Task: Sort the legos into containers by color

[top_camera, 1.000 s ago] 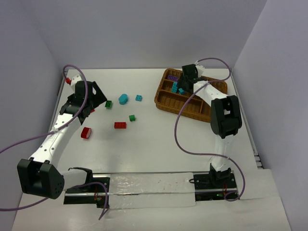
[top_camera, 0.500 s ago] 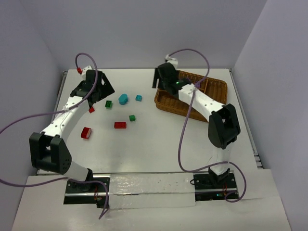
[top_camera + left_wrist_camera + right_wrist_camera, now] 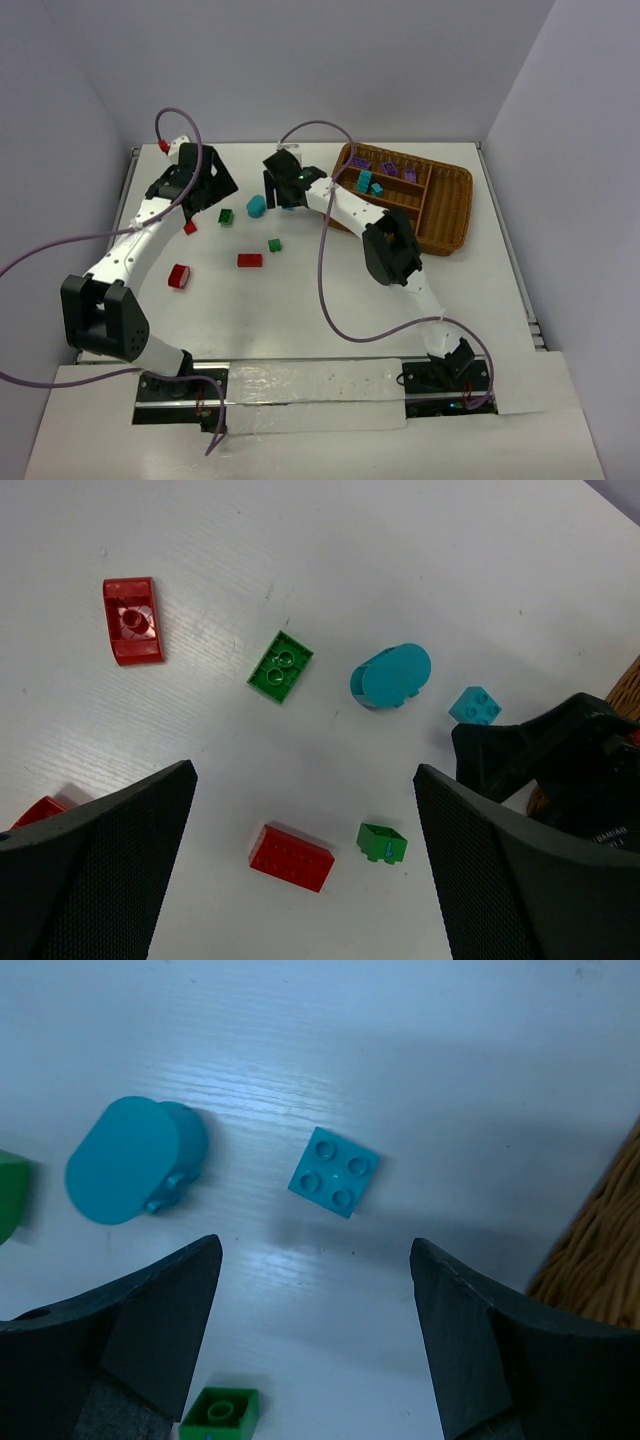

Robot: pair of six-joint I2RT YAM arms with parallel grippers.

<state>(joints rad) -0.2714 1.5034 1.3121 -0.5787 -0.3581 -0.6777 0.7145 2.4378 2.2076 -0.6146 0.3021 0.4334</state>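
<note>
The tray (image 3: 457,205) sat at the far right of the desk (image 3: 330,320), with three purple legos (image 3: 386,168) in its far slots and two teal ones (image 3: 370,183) in a slot nearer its left end. The right gripper (image 3: 313,1260) hung just left of the tray's left rim, its fingers spread wide and holding nothing, and a square teal lego (image 3: 334,1172) lay flat on the desk between them. A rounded teal lego (image 3: 135,1160) lay just beside that one, on the side away from the tray but not touching it. A small green lego (image 3: 222,1410) sat nearer the arm bases, and the wicker edge showed close by the right finger. Farther left of the tray, the left gripper (image 3: 305,780) hovered, also wide apart and empty, over a flat green lego (image 3: 281,666) and a red brick (image 3: 291,857). Two more red legos (image 3: 132,620) lay farthest from the tray, well apart from the rest.
</note>
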